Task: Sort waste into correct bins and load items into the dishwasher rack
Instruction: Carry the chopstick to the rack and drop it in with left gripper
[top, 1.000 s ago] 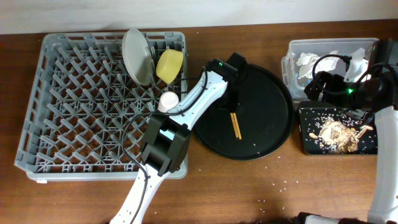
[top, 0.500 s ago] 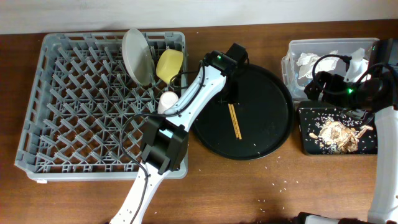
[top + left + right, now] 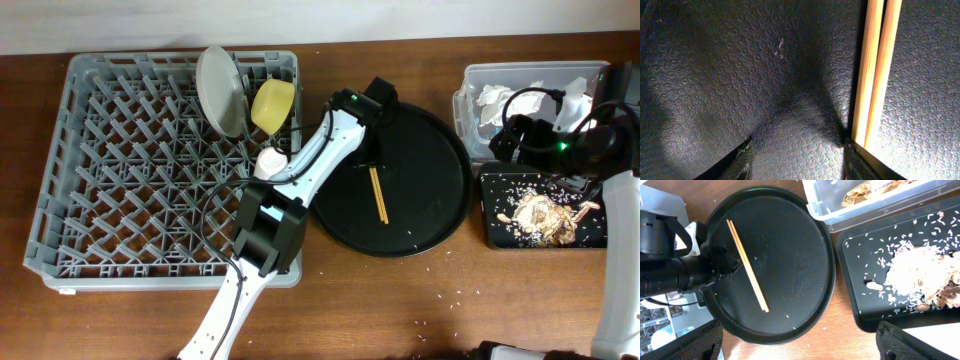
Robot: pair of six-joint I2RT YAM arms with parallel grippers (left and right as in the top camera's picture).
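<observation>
Two wooden chopsticks (image 3: 378,194) lie side by side on the large round black tray (image 3: 430,215). My left gripper (image 3: 372,152) is open, low over that tray at the chopsticks' far end. In the left wrist view the chopsticks (image 3: 875,70) lie against the right finger, outside the open jaws (image 3: 797,162). My right gripper (image 3: 800,347) is open and empty, high above the bins. The grey rack (image 3: 120,180) holds the upright plate (image 3: 220,90), the yellow bowl (image 3: 272,104) and a small pale pink cup (image 3: 270,160). The light-blue cup is out of view.
The clear tub (image 3: 470,100) at the back right holds white napkins (image 3: 492,96). The shallow black tray (image 3: 492,225) in front of it holds food scraps (image 3: 540,215) and rice. Rice grains are scattered on the shallow black tray.
My left gripper has shifted slightly toward the tray's far edge, so more of the chopsticks' length shows. The right arm has not moved.
</observation>
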